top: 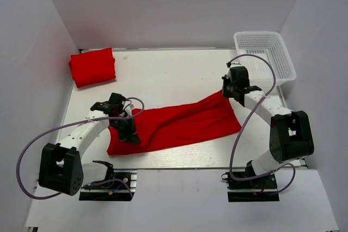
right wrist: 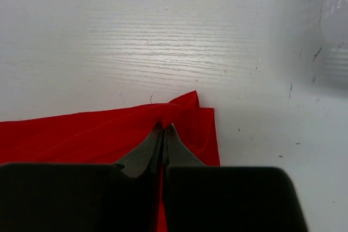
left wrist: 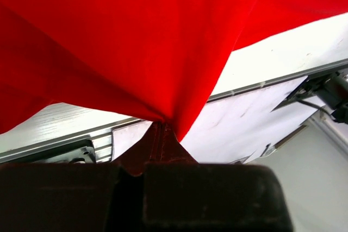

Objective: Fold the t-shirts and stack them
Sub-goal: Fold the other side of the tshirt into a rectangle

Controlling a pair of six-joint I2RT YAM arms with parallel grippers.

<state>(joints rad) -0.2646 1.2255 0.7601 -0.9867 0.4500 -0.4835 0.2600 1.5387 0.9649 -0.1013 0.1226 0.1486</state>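
A red t-shirt (top: pixel 179 123) lies stretched in a long folded band across the middle of the table. My left gripper (top: pixel 128 129) is shut on its left end; in the left wrist view the cloth (left wrist: pixel 136 42) hangs up from the closed gripper (left wrist: pixel 161 124). My right gripper (top: pixel 227 93) is shut on the shirt's far right corner; in the right wrist view the gripper (right wrist: pixel 163 127) pinches the cloth edge (right wrist: pixel 81 134) low over the table. A second red t-shirt (top: pixel 92 66) lies folded at the far left corner.
A white lattice basket (top: pixel 265 54) stands at the far right corner. White walls enclose the table on three sides. The table's near edge rail (left wrist: pixel 255 85) shows in the left wrist view. Purple cables loop from both arms.
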